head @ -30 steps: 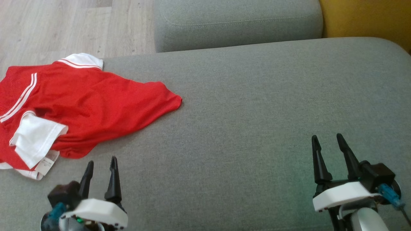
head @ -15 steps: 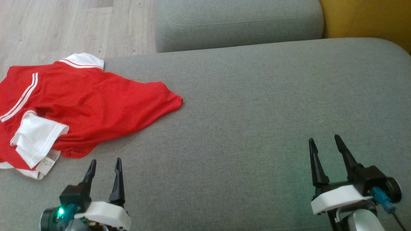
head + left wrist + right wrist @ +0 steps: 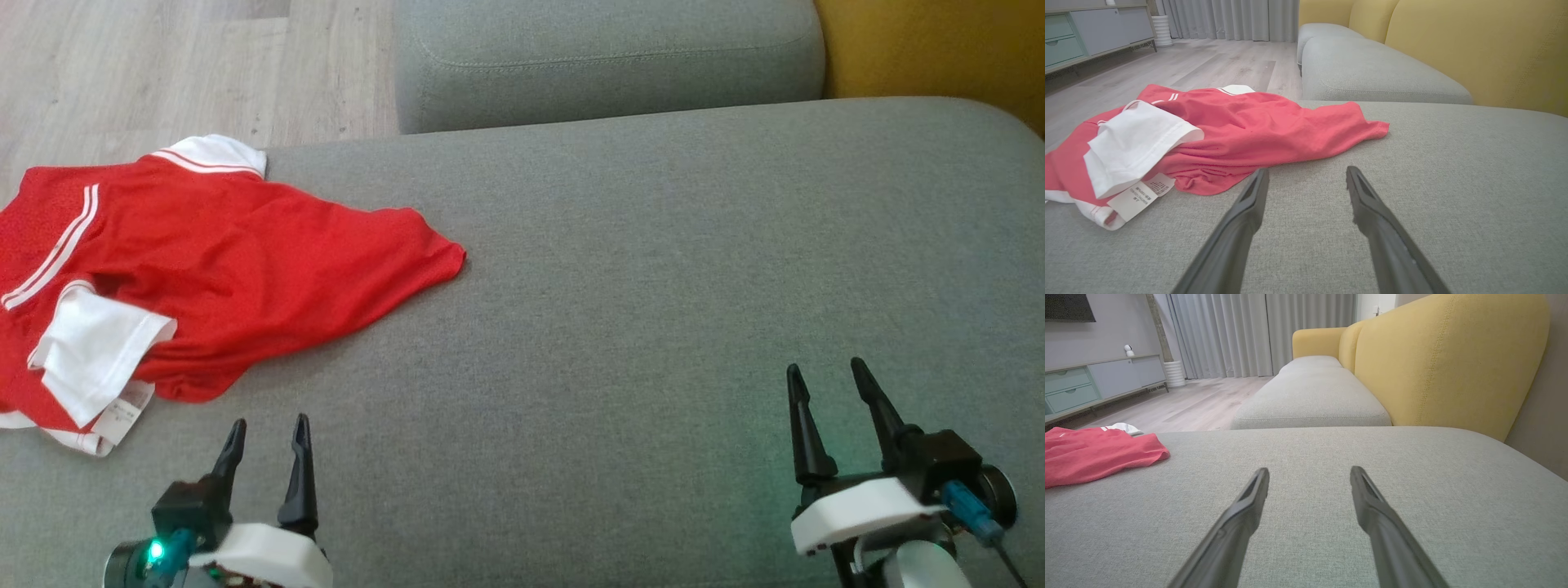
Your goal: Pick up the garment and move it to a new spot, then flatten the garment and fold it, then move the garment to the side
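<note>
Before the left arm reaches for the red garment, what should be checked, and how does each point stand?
1. Left gripper open, holding nothing: ok.
2. Right gripper open, holding nothing: ok.
3. Garment just ahead of the left gripper's fingers: ok.
4. Garment flat: not ok, bunched, white sleeve folded over it.
5. Whole garment on the cushion: cannot tell, its left part leaves the head view.

A home living room: yellow-backed sofa [image 3: 1437,367], curtains [image 3: 1257,335], wood floor [image 3: 1196,404].
</note>
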Controlling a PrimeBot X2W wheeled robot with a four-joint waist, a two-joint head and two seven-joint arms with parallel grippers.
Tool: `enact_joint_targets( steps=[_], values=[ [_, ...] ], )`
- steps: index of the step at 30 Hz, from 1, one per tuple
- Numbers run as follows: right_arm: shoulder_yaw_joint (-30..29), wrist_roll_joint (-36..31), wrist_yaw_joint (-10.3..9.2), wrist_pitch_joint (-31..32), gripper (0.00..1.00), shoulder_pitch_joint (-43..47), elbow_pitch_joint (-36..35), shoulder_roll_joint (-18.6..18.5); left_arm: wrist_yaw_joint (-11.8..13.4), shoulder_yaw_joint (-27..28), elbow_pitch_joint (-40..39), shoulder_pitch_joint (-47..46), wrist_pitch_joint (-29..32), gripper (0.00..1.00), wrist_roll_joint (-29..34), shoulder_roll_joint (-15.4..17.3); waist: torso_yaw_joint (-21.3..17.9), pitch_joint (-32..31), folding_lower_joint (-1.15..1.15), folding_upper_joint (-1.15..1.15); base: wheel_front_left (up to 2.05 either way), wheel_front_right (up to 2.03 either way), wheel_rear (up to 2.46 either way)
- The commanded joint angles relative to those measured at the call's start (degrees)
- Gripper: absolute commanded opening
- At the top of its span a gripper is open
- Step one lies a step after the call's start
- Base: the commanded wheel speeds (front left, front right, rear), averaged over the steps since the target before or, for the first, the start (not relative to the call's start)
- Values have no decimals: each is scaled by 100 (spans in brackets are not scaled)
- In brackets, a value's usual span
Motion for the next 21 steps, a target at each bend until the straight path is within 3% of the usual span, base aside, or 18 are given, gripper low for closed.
enact_joint_targets(
  steps=[1, 10, 21],
  values=[
    [100, 42, 44, -63, 100, -150, -154, -31, 6, 211, -147, -196, -71, 100, -24, 57, -3, -3, 0, 0, 0, 0, 0],
    [133, -9, 44, -63, 100, -122, -167, -26, -16, 205, -151, -247, -71, 100, 0, 54, 178, -10, 0, 0, 0, 0, 0],
    [557, 15, 44, -63, 100, -189, -155, -16, -8, 231, -40, -183, -71, 100, -44, 62, 1593, -118, 0, 0, 0, 0, 0]
  ],
)
